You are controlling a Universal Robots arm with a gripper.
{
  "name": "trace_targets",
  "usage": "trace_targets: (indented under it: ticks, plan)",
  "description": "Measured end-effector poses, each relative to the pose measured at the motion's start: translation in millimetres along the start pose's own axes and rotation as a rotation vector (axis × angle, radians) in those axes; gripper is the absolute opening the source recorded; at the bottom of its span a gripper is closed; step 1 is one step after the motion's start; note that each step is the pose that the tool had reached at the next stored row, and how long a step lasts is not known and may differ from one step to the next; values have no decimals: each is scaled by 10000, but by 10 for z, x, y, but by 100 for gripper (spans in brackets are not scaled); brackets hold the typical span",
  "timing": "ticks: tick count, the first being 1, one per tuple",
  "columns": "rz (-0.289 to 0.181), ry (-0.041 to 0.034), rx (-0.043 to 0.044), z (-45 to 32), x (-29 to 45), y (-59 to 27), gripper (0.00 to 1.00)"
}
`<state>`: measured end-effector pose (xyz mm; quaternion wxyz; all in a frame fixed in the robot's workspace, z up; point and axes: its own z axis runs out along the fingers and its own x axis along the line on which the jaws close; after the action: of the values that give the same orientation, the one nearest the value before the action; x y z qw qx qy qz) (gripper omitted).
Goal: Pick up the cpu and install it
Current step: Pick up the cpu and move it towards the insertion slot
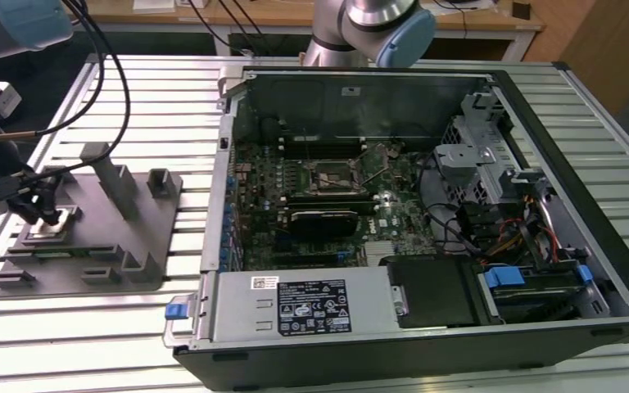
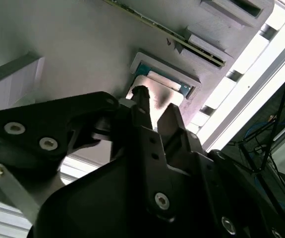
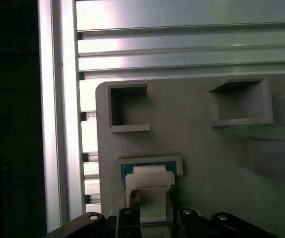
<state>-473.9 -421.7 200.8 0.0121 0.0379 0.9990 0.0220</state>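
Note:
The cpu (image 1: pixel 60 221), a small silvery square with a teal rim, lies flat in a shallow recess of the grey fixture plate (image 1: pixel 128 246) at the exterior view's left. My gripper (image 1: pixel 42 214) hangs right over it. In both wrist views the two black fingertips stand a little apart just above the chip's metal top: gripper (image 3: pixel 152 193) and cpu (image 3: pixel 149 177), gripper (image 2: pixel 155 103) and cpu (image 2: pixel 158 83). The chip rests level in its recess. The dark square socket (image 1: pixel 331 173) sits on the motherboard inside the open computer case (image 1: pixel 533 106).
Upright grey posts (image 1: pixel 112 176) rise from the fixture beside the gripper. A slatted aluminium table (image 1: pixel 140 90) carries everything. In the case lie a black block (image 1: pixel 320 219), a power supply (image 1: pixel 292 303), loose cables (image 1: pixel 478 229) and a drive cage (image 1: pixel 478 155).

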Motion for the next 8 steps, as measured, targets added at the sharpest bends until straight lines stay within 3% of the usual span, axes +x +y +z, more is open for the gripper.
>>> trace_targets:
  ticks: [5, 8]
  plan:
    - [0, 0, 0, 1, 0, 0, 53]
    - [0, 0, 0, 1, 0, 0, 59]
